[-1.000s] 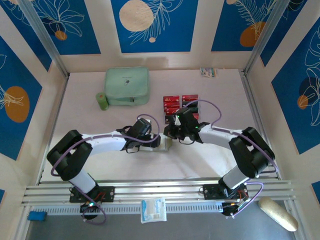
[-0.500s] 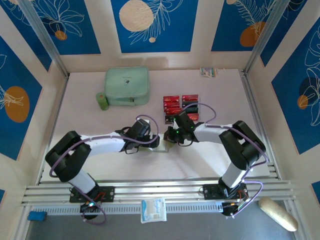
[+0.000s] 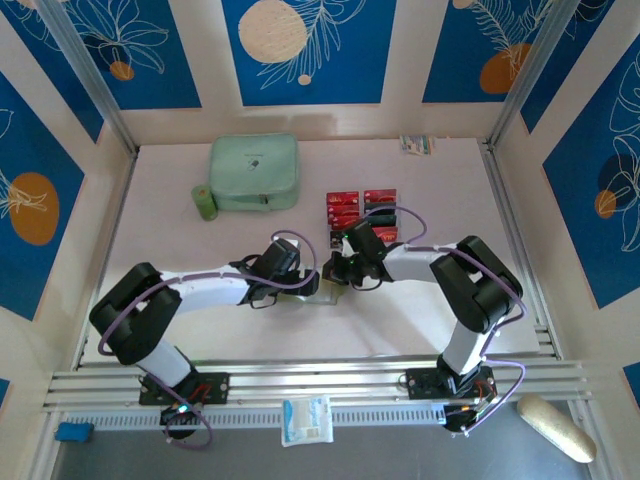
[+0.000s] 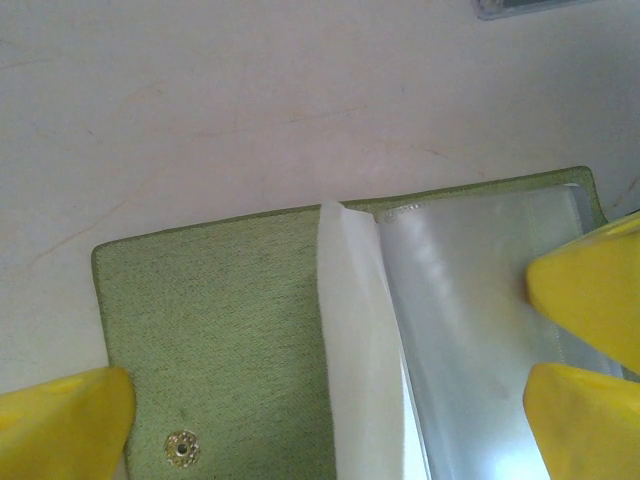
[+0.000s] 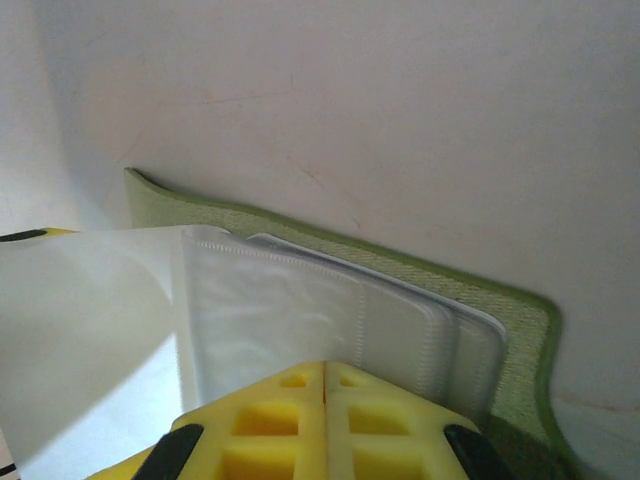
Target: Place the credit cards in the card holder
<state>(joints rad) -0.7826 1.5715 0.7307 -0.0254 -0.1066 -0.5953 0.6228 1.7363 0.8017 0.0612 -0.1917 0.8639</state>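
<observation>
The olive-green card holder (image 4: 230, 330) lies open on the table, snap stud (image 4: 180, 447) on its left flap and pale silvery pockets (image 4: 470, 330) on the right. My left gripper (image 4: 320, 425) is open and straddles it, one yellow finger on each side. My right gripper (image 5: 325, 395) is shut, its joined fingertips pressing on the clear pockets (image 5: 300, 310). From above, both grippers, left (image 3: 308, 283) and right (image 3: 338, 268), meet over the card holder (image 3: 326, 291). The red and black credit cards (image 3: 345, 206) sit in rows just behind them.
The clear tray (image 3: 388, 192) holding the cards stands right behind the right gripper. A mint-green zip case (image 3: 254, 172) and a small green roll (image 3: 204, 202) are at the back left. A small packet (image 3: 416, 144) lies by the back wall.
My right gripper has moved down onto the card holder, its arm folding in. The left arm has barely moved.
</observation>
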